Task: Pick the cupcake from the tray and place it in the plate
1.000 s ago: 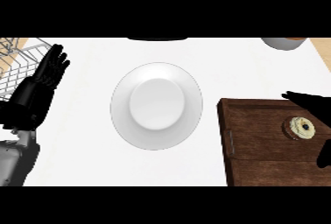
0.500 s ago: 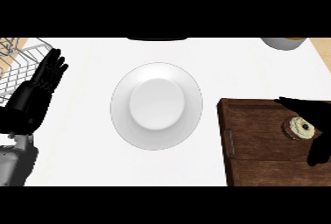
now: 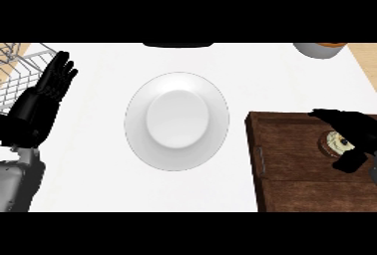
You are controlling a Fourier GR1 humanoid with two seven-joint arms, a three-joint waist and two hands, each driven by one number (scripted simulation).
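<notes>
cupcake (image 3: 339, 143) partly hidden under right hand (image 3: 358, 130), tray (image 3: 294, 164) cut off at right edge

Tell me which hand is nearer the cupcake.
Right. The right hand is curled around the cupcake on the tray; the left hand rests open at the view's left edge, beyond the plate.

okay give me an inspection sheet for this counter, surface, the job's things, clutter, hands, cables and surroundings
Surface: white counter.
Job's things: cupcake on the brown tray at right; white plate at centre, nothing on it.
Clutter: wire rack far left; bowl and a dark object at the top edge.
Hands: right hand curved over the cupcake, contact unclear; left hand open, resting at left.
Cables: nothing seen.
Surroundings: light wood past the counter at the upper corners.
</notes>
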